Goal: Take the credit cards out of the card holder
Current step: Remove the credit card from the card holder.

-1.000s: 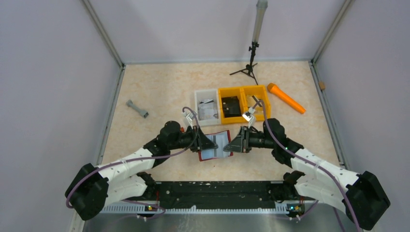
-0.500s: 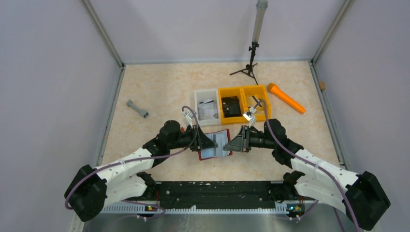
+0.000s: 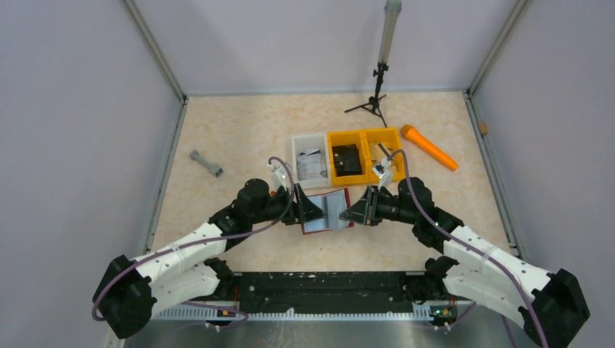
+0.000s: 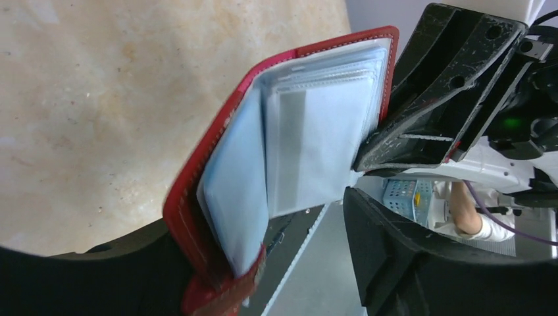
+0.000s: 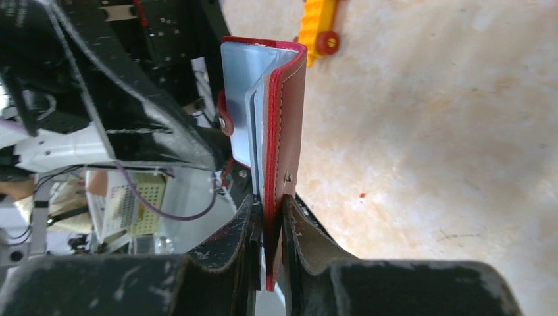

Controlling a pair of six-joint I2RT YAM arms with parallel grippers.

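Observation:
The dark red card holder (image 3: 328,210) is held open above the table between my two grippers. My right gripper (image 5: 270,217) is shut on the edge of its right cover (image 5: 289,118). My left gripper (image 4: 263,224) is open; the holder's other cover (image 4: 217,171) lies against one finger, with a wide gap to the other finger (image 4: 408,263). Pale grey credit cards in clear sleeves (image 4: 322,138) fan out inside the holder and also show in the right wrist view (image 5: 240,85). In the top view the left gripper (image 3: 310,210) and the right gripper (image 3: 355,210) face each other.
A white bin (image 3: 310,161) with flat pale printed pieces stands just behind the holder. Beside it are orange bins (image 3: 366,154) holding a black object (image 3: 347,158). An orange cylinder (image 3: 429,147), a small tripod (image 3: 375,94) and a grey part (image 3: 206,164) lie farther off. A red-and-yellow toy block (image 5: 316,26) sits nearby.
Both grippers and the card holder have barely moved. The holder now stands more open and squarer between them.

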